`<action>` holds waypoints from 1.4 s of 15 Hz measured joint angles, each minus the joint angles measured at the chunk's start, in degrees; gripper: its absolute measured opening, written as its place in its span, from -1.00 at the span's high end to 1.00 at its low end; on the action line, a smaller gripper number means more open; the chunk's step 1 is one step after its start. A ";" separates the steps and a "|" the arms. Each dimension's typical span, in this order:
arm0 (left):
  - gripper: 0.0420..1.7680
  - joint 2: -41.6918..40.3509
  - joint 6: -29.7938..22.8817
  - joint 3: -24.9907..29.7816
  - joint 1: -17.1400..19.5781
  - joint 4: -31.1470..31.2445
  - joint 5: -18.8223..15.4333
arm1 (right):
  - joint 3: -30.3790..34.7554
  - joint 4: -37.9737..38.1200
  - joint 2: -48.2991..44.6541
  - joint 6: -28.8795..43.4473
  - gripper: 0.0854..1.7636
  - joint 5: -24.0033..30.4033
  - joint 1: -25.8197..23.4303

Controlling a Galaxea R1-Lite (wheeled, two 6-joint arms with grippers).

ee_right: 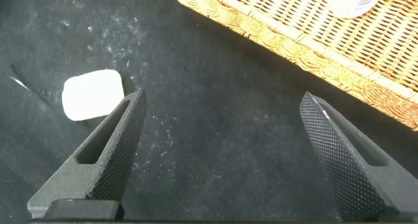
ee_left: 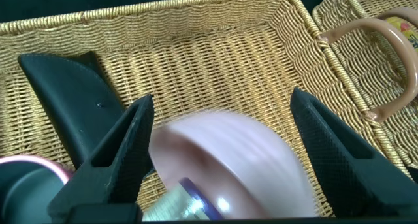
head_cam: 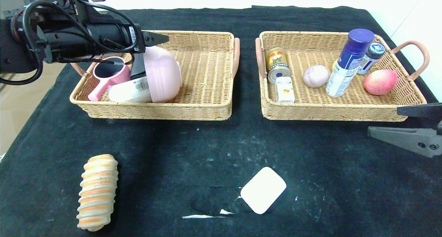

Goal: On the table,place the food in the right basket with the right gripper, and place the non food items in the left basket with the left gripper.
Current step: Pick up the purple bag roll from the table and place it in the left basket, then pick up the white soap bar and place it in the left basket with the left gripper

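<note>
Pink plastic, smooth and rounded, the bowl (head_cam: pixel 162 74) lies tipped on its side in the left basket (head_cam: pixel 207 102), near that basket's middle and leaning on a white bottle (head_cam: pixel 129 91). It looks light, stiff and a little slippery on its domed wall; the rim would likely give a surer hold than the curved body. Its blurred look in the left wrist view suggests it may be rolling or settling.

The left gripper (ee_left: pixel 219 129) hovers directly above the bowl with its fingers spread wide, holding nothing; the bowl sits free between and below them.

2 things remain on the black cloth of the table (head_cam: pixel 331 181). A striped bread roll (head_cam: pixel 97 191), orange and cream, lies near the front-left corner; it looks soft and light, so a gentle squeeze across its middle seems best. A white soap bar (head_cam: pixel 263 190), flat with rounded corners, lies near the front edge around the middle; it looks hard and slick, best taken across its narrow sides.

The right gripper (ee_right: pixel 222 155) hangs over the cloth just in front of the right basket (head_cam: pixel 345 111), fingers fully apart and empty.
</note>
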 joint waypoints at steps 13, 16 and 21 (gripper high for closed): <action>-0.90 -3.25 0.41 0.50 -2.94 0.88 0.52 | 0.00 -0.01 -0.10 -0.02 -0.94 0.11 -0.07; -0.91 -6.34 0.41 1.74 -6.06 2.61 0.69 | 0.00 -0.01 -0.20 -0.02 -0.94 0.10 -0.07; -0.92 -13.29 0.48 9.23 -12.97 2.30 1.85 | 0.00 0.00 -0.26 0.00 -0.94 0.10 -0.07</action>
